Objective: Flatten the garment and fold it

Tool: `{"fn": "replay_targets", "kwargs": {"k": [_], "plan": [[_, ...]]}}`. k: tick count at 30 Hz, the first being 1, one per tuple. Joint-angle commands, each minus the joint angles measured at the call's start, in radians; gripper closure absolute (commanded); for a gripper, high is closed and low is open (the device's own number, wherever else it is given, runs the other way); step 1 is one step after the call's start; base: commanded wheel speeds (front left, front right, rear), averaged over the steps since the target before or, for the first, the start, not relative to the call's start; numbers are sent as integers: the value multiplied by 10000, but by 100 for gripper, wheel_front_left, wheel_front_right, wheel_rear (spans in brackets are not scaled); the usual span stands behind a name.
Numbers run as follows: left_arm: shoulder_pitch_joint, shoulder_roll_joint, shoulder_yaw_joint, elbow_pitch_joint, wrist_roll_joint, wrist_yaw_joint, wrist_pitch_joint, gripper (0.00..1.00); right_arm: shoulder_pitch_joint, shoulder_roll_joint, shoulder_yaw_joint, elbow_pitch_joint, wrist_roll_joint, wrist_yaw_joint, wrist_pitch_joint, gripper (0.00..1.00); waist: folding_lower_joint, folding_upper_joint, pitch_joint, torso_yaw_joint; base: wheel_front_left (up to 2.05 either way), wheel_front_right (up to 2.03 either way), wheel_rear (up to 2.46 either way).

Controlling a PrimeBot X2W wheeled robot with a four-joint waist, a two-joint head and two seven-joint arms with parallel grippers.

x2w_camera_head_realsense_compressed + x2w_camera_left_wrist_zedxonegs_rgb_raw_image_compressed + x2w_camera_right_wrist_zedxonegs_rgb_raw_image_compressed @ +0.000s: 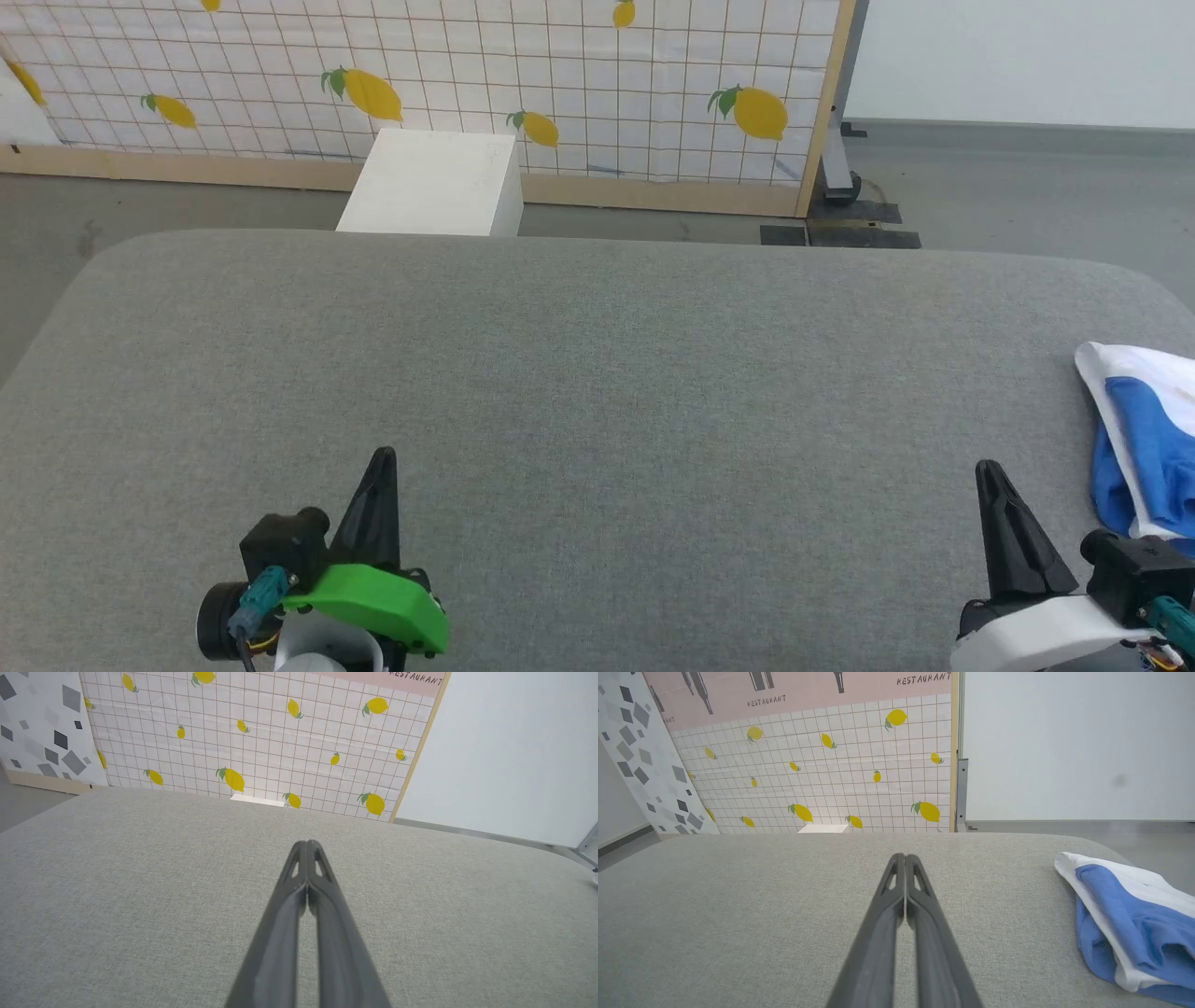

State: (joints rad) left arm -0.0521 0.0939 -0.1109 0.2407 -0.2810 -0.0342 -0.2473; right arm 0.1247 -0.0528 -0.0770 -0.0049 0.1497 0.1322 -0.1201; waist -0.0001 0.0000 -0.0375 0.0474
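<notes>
The garment (1144,439), white with royal-blue parts, lies bunched at the right edge of the grey padded table (597,373), partly cut off by the head view's border. In the right wrist view the garment (1125,924) sits to the right of my right gripper (905,858), apart from it. My right gripper (988,469) is shut on nothing, hovering near the table's front right. My left gripper (383,455) is at the front left, also shut and empty, its fingers (299,891) pressed together over bare fabric.
A white box (434,182) stands on the floor beyond the table's far edge. Behind it is a lemon-patterned grid panel (467,75) with a wooden frame. Grey floor (1027,196) lies to the far right.
</notes>
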Motion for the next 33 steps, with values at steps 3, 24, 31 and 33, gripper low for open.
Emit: {"fn": "replay_targets", "kwargs": {"k": [3,24,31,33], "plan": [[32,-27,61,-132,164,21,120,100,-75,2,40,3,-81,-1,54,100,1,0,11,-14,0,0,0],[119,-99,246,-534,632,78,536,100,-282,6,169,11,-332,-3,257,100,1,0,75,-96,0,0,0],[147,-123,307,-666,785,96,672,100,-350,7,211,14,-413,-4,323,100,1,0,96,-122,0,0,0],[155,-130,324,-703,829,102,711,100,-369,8,223,15,-437,-4,342,100,1,0,102,-130,0,0,0]]}}
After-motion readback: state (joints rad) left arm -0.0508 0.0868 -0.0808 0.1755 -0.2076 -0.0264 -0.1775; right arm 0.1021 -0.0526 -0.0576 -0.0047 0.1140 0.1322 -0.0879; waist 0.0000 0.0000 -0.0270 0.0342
